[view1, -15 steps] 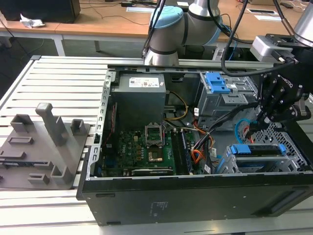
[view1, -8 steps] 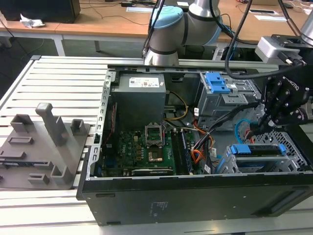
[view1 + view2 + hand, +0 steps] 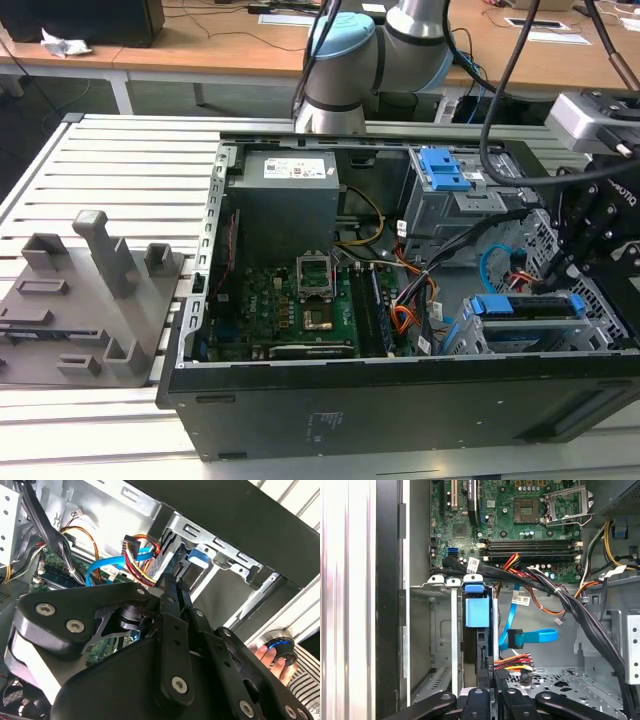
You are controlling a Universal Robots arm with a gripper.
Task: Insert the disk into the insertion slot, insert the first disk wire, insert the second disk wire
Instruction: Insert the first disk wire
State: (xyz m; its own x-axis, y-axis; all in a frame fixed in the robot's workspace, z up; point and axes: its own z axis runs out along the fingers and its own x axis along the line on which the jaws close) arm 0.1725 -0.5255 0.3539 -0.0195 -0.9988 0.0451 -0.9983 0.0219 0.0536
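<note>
Slotted metal table (image 3: 100, 160) bears the open computer case (image 3: 400, 400). Inside it, the gripper (image 3: 490, 672) has its fingers at the red-yellow-black wires. Whether they touch them is unclear. Just ahead, the disk (image 3: 476, 611) sits edge-on in the insertion slot (image 3: 454, 640), its body mostly hidden. A blue cable (image 3: 532, 636) hangs loose nearby. Farther off lies the motherboard (image 3: 520, 510). Outside the case, a hand (image 3: 267, 656) is partly cut off.
</note>
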